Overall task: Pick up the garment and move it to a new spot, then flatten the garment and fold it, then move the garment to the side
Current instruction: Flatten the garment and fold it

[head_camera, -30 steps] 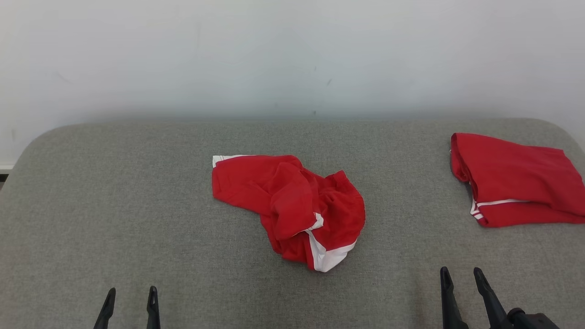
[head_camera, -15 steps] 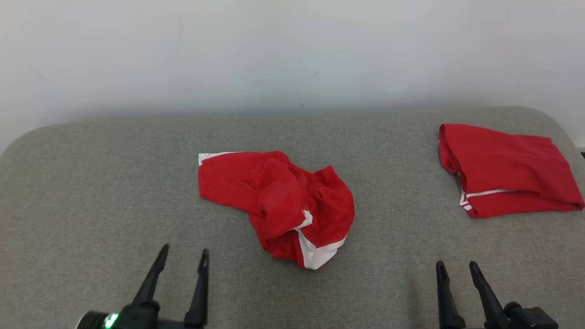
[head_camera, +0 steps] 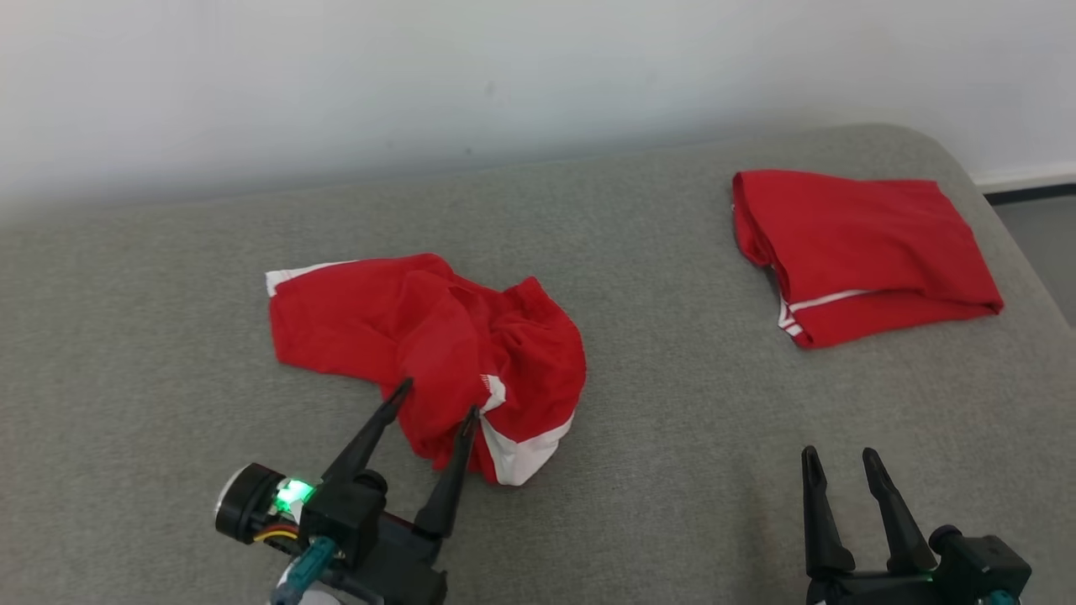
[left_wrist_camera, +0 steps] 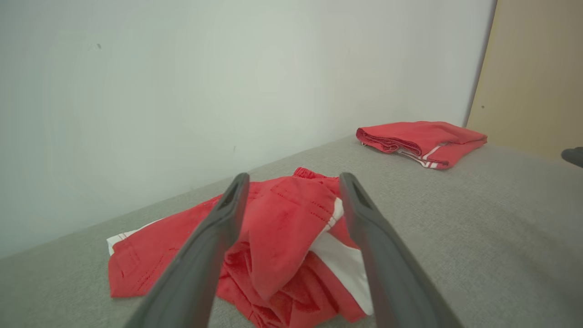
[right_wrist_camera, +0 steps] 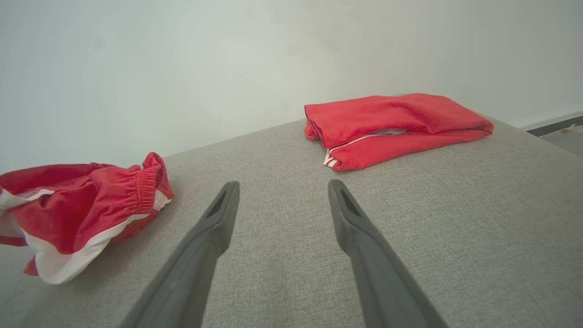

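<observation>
A pale, bare wall backs a wide grey fabric-covered surface with rounded far corners. Two red pieces lie on it. A folded garment with thin white stripes rests flat near the far right corner. Well apart from it, left of centre, the crumpled garment sits in a loose heap, and I take this one to be the piece the task means.

The heap's long axis slants from a white-edged corner at the far left down to a white band at the near right. Its bulk is bunched at that near end.

The left end effector is clearly the nearer one. Its two dark fingers are spread wide and angled forward and to the right. In the head view their tips overlap the heap's near edge, just left of the white band. In the left wrist view a raised red fold sits framed between the fingers, directly ahead. Whether the tips touch cloth I cannot tell, and nothing is pinched.

The right end effector is also spread and empty. It hangs over bare grey fabric, well to the right of the heap and nearer the robot than the folded piece.

Judging from this, the pick-up has not happened. The left arm needs only a short push forward and down so the fold sits between its fingers before they close
</observation>
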Tool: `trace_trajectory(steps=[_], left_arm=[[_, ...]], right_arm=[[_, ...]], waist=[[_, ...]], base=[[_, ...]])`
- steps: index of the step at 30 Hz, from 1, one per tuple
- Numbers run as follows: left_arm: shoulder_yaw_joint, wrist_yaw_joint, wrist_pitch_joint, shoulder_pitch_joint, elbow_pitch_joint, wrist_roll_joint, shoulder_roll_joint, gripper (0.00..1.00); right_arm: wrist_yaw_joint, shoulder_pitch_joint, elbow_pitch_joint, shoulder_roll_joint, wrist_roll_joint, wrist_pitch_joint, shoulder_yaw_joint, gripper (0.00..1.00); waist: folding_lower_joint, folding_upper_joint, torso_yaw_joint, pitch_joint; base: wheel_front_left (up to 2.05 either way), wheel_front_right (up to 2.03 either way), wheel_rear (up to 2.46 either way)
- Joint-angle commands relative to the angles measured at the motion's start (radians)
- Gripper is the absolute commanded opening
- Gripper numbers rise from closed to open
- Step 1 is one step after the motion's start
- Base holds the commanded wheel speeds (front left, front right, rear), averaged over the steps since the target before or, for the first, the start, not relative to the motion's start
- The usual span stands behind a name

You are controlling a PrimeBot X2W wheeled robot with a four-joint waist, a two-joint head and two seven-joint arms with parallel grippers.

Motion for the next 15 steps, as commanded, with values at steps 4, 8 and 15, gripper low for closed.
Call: trace_trajectory(steps=[4, 8, 15], left_arm=[[0.006, 0.002, -0.003, -0.046, 0.082, 0.015, 0.011, 1.0], [-0.014, 0.002, -0.003, -0.072, 0.151, 0.011, 0.018, 1.0], [0.027, 0.002, -0.003, -0.11, 0.214, -0.006, -0.003, 0.0]], right_arm=[[0.0, -0.022, 0.0, 0.0, 0.012, 0.0, 0.002, 1.0], [0.0, -0.031, 0.001, 0.001, 0.015, 0.0, 0.006, 1.0], [0.0, -0.021, -0.001, 0.001, 0.003, 0.0, -0.003, 1.0]], waist=[[-0.0001, -0.0001, -0.067, 0.049], [-0.0001, -0.0001, -0.089, 0.055], [-0.0001, -0.0001, -0.096, 0.043]], base=[[0.0, 0.0, 0.0], [0.0, 0.0, 0.0], [0.0, 0.0, 0.0]])
